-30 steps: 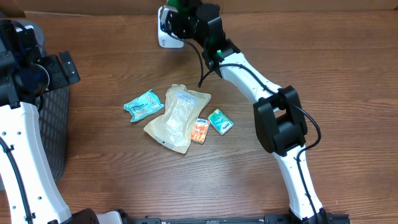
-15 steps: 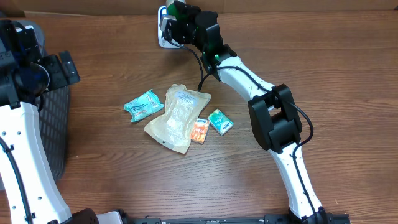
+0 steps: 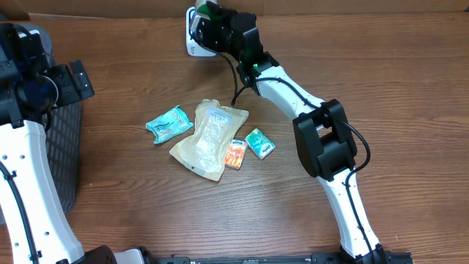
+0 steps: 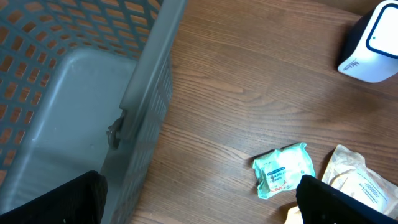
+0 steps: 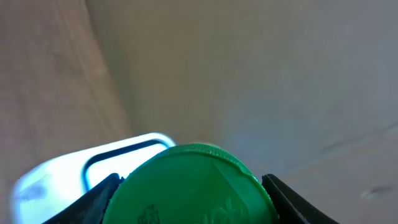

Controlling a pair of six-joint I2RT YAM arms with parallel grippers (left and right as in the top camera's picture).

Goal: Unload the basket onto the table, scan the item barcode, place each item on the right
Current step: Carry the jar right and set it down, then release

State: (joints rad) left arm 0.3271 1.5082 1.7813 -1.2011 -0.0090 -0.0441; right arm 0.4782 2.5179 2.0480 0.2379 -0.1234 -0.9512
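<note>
Low in the left wrist view, the left gripper [image 4: 199, 186] is spread wide and holds nothing. It hangs next to the grey basket [image 4: 74, 93], which fills the left of that frame.

In the middle of the overhead view, 4 things lie on the table [image 3: 410, 88]: a teal packet [image 3: 168, 123], a clear pouch [image 3: 210, 139], an orange packet [image 3: 235, 154] and a small green box [image 3: 259, 143]. No hand is near them.

At the top of the overhead view, the right gripper [image 5: 191, 199] has its 2 fingers partly closed around the green round item [image 5: 186, 168]. The white scanner [image 3: 192, 40] sits just beside it.

1 second ago the right arm was a little higher. It came down closer to the scanner, and it is still moving slowly. I think it is now holding the item in front of the scanner so it can be read. I cannot see a barcode, so I cannot tell if it faces the right way.
</note>
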